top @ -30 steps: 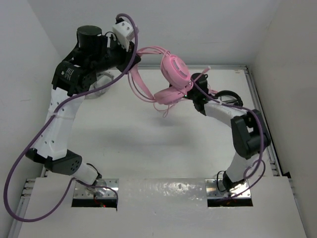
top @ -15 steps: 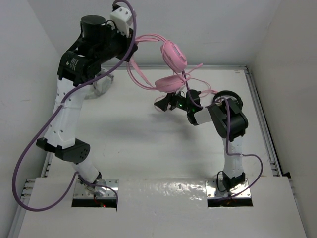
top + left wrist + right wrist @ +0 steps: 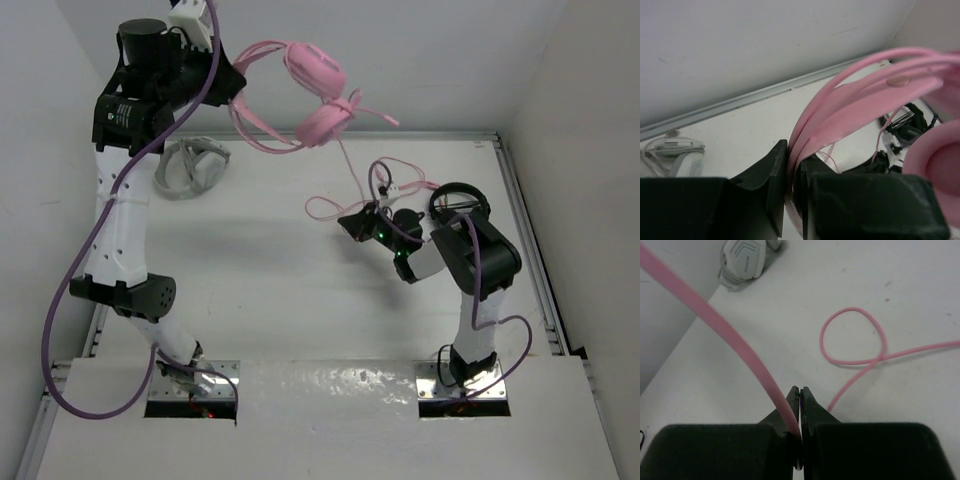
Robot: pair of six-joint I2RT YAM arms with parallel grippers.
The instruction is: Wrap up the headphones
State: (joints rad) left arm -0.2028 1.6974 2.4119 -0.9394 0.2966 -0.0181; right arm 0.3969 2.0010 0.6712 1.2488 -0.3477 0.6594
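The pink headphones (image 3: 318, 72) hang in the air at the back, above the table. My left gripper (image 3: 232, 88) is raised high and is shut on their pink headband (image 3: 865, 95), which is pinched between the jaws (image 3: 791, 150). One padded earcup (image 3: 936, 175) shows at the right edge of the left wrist view. The thin pink cable (image 3: 352, 175) drops from the earcups to my right gripper (image 3: 354, 224), low over the table's middle. That gripper (image 3: 800, 392) is shut on the cable (image 3: 740, 345). More of the cable lies in a loop (image 3: 855, 335) on the table.
Grey-white headphones (image 3: 195, 165) lie at the back left of the table, under the left arm. Smaller black headphones (image 3: 460, 205) lie at the right, just behind the right arm. A metal rail (image 3: 525, 240) runs along the table's right edge. Walls close in the back and sides.
The left arm moved the headphones to the left. The right gripper moved off the earcups, down toward the table's middle, and closed on the cable.
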